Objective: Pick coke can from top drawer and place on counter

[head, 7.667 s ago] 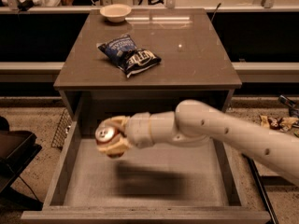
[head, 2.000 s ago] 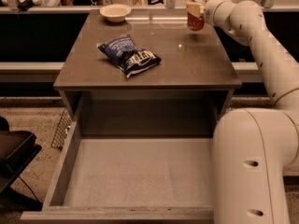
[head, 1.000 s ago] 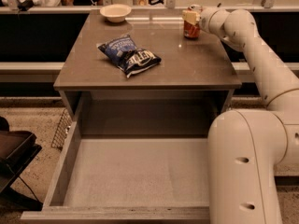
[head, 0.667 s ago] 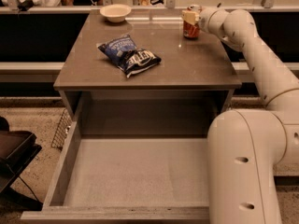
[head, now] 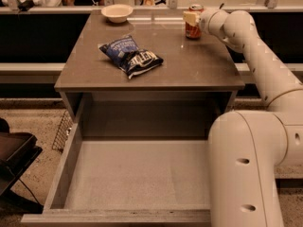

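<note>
The coke can stands upright on the counter near its far right corner. My gripper reaches in from the right and is opening around the can's upper part, with a pale finger pad against its side. The top drawer is pulled open below the counter, and nothing lies on its speckled grey floor.
A blue chip bag lies left of the counter's middle. A white bowl sits at the far left corner. My arm's large pale body stands over the drawer's right side. A black object and a wire basket are left of the drawer.
The can was lifted out of the drawer and carried to the counter's far right, then lowered onto it. Over the last second my gripper has been opening.
</note>
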